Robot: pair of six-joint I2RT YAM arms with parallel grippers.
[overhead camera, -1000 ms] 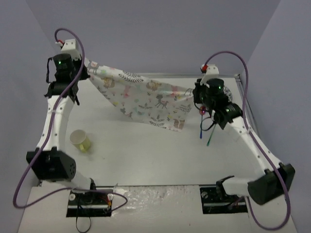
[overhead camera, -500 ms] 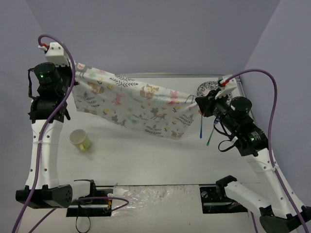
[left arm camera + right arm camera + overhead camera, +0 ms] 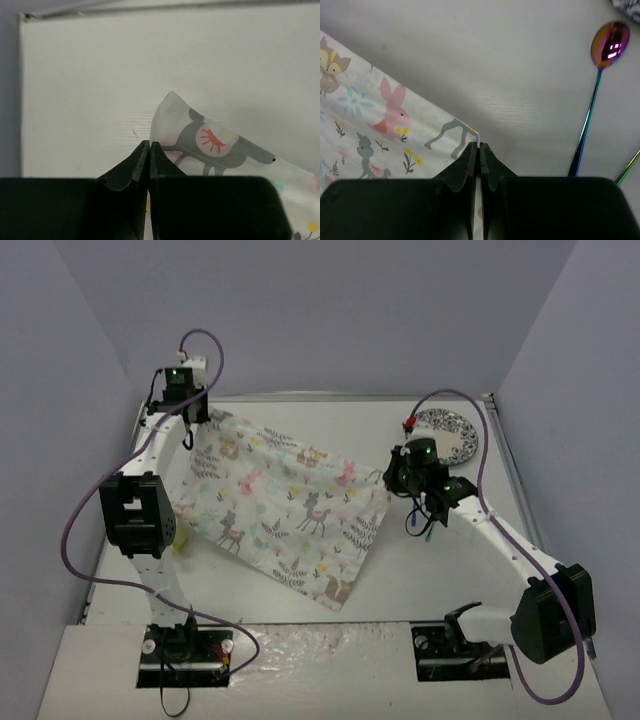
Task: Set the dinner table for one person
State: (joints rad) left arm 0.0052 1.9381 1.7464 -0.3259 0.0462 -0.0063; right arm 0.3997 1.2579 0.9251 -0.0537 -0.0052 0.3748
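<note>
One white worktop (image 3: 330,420) fills the room's floor of view, far bigger than all it carries, with two arms reaching over it. One printed cloth (image 3: 290,510), covered in deer, foxes and leaves, is held up in the air, spread slantwise from the far left toward the near middle. The left pincer (image 3: 188,433) is clenched on the cloth's far-left corner; from its wrist the two tips meet with the fabric (image 3: 210,145) caught at them. The right pincer (image 3: 388,480) is clenched likewise on the cloth's right corner (image 3: 380,115), low over the worktop. One patterned plate (image 3: 450,432) sits at the far right, apart from the cloth. Two long-handled pieces of cutlery lie just right of the right pincer: one iridescent spoon (image 3: 591,102), and one thin gold-green handle (image 3: 630,167) whose head I cannot see. One yellowish sliver (image 3: 179,536) peeps out beside the left arm's elbow, too hidden to name.
</note>
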